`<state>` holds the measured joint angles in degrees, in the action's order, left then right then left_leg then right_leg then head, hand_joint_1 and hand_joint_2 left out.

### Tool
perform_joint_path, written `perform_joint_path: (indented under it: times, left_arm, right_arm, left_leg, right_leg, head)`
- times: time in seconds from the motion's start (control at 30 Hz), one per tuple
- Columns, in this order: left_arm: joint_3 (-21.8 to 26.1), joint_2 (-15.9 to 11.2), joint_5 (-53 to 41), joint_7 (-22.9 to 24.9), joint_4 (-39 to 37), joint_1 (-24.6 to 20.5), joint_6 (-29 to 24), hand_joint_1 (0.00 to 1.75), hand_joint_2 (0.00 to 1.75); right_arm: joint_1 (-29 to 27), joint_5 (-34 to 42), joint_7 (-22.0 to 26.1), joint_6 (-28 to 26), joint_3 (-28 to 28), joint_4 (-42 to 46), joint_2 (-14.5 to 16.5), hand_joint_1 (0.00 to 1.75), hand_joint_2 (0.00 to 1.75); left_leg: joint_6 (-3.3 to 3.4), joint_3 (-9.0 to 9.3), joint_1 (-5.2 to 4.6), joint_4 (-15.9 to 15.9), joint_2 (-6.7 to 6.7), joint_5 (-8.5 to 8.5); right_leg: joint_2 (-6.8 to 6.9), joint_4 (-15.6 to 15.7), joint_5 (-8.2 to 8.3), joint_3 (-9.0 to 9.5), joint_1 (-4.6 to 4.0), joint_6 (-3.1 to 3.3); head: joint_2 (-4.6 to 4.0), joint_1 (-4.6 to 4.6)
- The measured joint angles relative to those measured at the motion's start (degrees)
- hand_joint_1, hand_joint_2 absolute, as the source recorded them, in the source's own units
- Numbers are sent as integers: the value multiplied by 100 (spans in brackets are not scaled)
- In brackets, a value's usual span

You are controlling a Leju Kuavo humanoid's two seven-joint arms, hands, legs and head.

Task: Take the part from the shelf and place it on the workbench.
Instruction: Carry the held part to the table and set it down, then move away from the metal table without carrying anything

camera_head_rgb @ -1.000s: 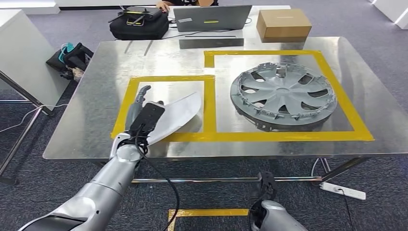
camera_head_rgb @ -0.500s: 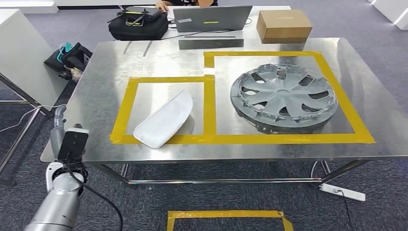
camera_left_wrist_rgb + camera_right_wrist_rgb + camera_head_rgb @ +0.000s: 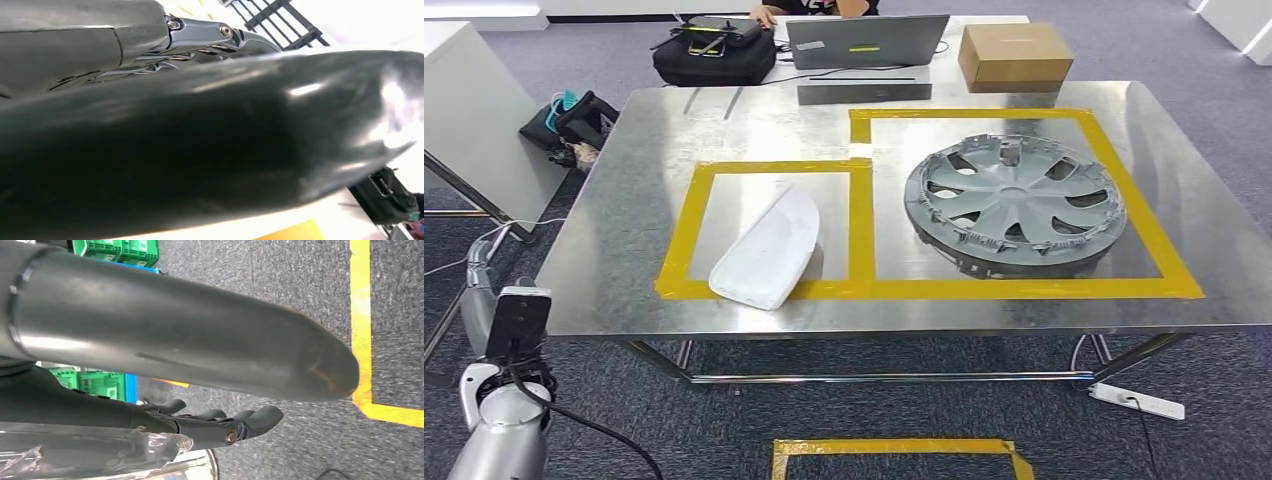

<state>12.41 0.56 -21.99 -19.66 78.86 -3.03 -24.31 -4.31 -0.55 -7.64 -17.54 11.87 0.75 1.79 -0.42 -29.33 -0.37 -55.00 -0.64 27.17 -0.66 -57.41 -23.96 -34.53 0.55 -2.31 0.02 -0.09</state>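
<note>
White part [image 3: 766, 250] lies on the workbench [image 3: 624, 200], inside yellow tape [image 3: 860, 225].

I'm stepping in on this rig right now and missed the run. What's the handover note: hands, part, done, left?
Left hand: off the workbench's left edge, apart from it, holding nothing; fingers look extended.
Right hand: hangs over the carpet, holding nothing, fingers loosely apart.
White part: lies in the smaller yellow-taped square, its lower end overlapping the front tape.
Hubcap: in the larger taped square.
Done: part is on the workbench.
Left: apparently nothing but confirming placement.
</note>
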Motion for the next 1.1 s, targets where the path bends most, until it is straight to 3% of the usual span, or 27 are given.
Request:
perform_joint_path:
  times: [0.33,0.43,0.57,0.63,0.7,0.73,0.77,0.8,0.87,0.93,1.03,1.1]
  left_arm:
    - [147,18,510,-499,441,213,257,0,0]
    - [168,43,664,-665,660,291,292,0,0]
    - [169,99,796,-814,979,360,291,0,0]
    - [164,136,817,-846,1109,382,291,0,0]
    - [148,167,822,-856,1185,413,295,0,0]
    - [136,179,822,-857,1206,428,298,0,0]
    - [123,190,822,-858,1225,439,299,0,0]
    - [109,198,823,-861,1241,447,299,0,0]
    - [80,210,824,-867,1279,458,300,0,0]
    - [59,215,823,-875,1332,466,306,0,0]
    - [17,220,820,-903,1415,472,350,0,0]
    - [-15,222,819,-913,1461,479,375,0,0]
  right_arm:
    - [79,413,61,162,293,-16,-85,0,0]
    - [121,512,92,203,395,-27,-92,0,0]
    - [149,726,83,241,523,-36,-116,0,0]
    - [169,875,61,241,561,-40,-135,0,0]
    - [192,1019,29,244,584,-43,-137,0,0]
    - [203,1087,13,248,597,-44,-138,0,0]
    - [211,1143,-2,253,611,-44,-138,0,0]
    - [218,1186,-14,259,627,-44,-139,0,0]
    - [234,1235,-30,270,652,-44,-139,0,0]
    - [268,1253,-43,301,668,-45,-137,0,0]
    - [312,1285,-96,388,729,-46,-135,0,0]
    - [321,1328,-129,411,783,-46,-138,0,0]
  left_leg:
    - [29,-4,-19,-18,0,17]
    - [65,-5,-38,-38,0,30]
    - [161,13,-27,2,10,-51]
    - [197,18,13,50,26,-106]
    - [207,7,19,48,43,-114]
    - [208,3,20,45,51,-115]
    - [207,0,24,40,56,-116]
    - [202,-2,32,31,58,-114]
    - [163,-5,55,-8,56,-96]
    - [82,-38,54,-68,49,-73]
    - [-34,-95,40,-121,44,-99]
    - [-95,-173,50,-242,46,30]
  right_leg:
    - [-2,9,6,10,16,-21]
    - [-2,12,7,20,35,-54]
    - [4,11,-1,17,51,-148]
    - [15,-320,-259,-130,46,-187]
    - [20,-1064,-651,-426,50,-219]
    - [21,-1396,-767,-552,54,-232]
    - [22,-1565,-782,-602,57,-246]
    - [24,-1500,-687,-538,62,-257]
    - [33,-825,-376,-141,79,-283]
    - [21,-234,-238,222,75,-257]
    - [-6,-127,-253,245,60,-97]
    - [1,-123,-211,180,65,7]
  head:
    - [0,-2]
    - [0,-2]
    - [0,-1]
    - [0,17]
    - [0,30]
    - [0,31]
    - [0,31]
    - [0,32]
    - [0,33]
    - [0,43]
    - [0,39]
    - [0,17]
